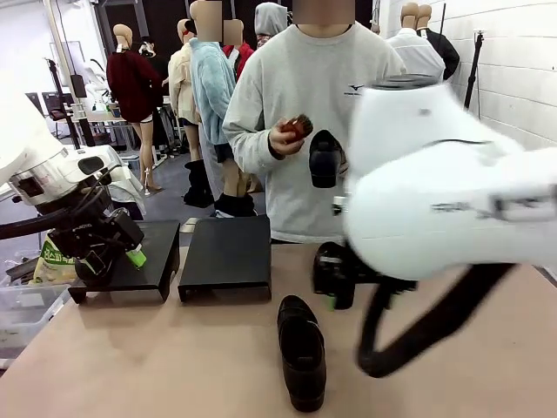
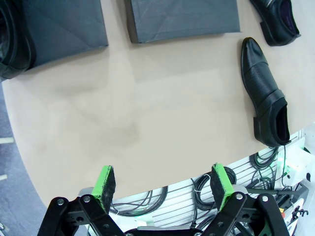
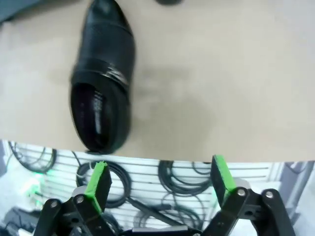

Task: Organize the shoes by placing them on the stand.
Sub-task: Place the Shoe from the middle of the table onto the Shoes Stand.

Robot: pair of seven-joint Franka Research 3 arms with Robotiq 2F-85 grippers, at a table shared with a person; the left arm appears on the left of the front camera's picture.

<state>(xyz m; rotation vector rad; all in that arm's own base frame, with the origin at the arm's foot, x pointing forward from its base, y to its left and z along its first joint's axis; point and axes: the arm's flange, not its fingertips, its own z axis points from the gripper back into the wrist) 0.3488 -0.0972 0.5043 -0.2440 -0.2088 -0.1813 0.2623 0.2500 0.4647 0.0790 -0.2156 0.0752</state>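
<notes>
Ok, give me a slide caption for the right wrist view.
Open right gripper hovers over the table beside a black shoe.

1. The right arm (image 1: pixel 435 183) — a bulky white shell at the right of the frame with faint grey lettering; a thick black cable (image 1: pixel 409 335) loops beneath it.
2. The left arm (image 1: pixel 39 161), upper left: white casing, black hoses (image 1: pixel 35 228).
3. The left gripper (image 2: pixel 162 184) and right gripper (image 3: pixel 160 182): black linkages, silver screws (image 2: pixel 59 202) at the pivots, bright green pads (image 2: pixel 105 181).
4. The person's sweatshirt (image 1: pixel 296 96) — pale grey, long sleeves, small dark chest logo (image 1: pixel 352 90).
</notes>
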